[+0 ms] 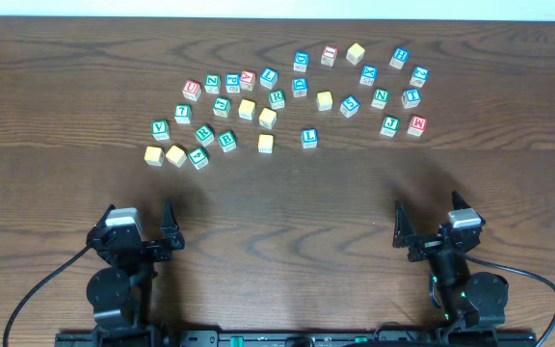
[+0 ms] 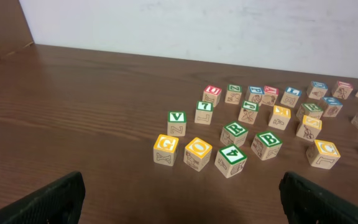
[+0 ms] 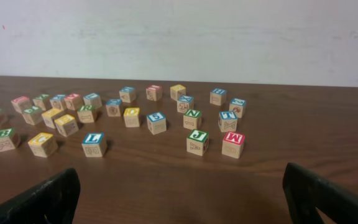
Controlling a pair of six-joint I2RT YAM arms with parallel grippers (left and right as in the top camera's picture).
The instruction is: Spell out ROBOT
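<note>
- Two grippers sit at the near edge of the table (image 1: 277, 222), and we see both holding nothing.
- Left gripper (image 1: 140, 217): fingers spread wide apart.
- Right gripper (image 1: 428, 214): fingers spread wide apart too.
- Green R block (image 1: 203, 134) and green B block (image 1: 226, 141) sit just beside each other, left in the scatter.
- Yellow O block (image 1: 175, 154) lies near them.
- Blue T block (image 1: 411, 96) sits front middle, well left of a red M block (image 1: 417, 124).

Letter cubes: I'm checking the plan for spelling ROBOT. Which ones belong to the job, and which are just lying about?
For the job:
green R, yellow O, green B, blue T.

Lying about:
green V, yellow G, green 4, green J, red M.
</note>
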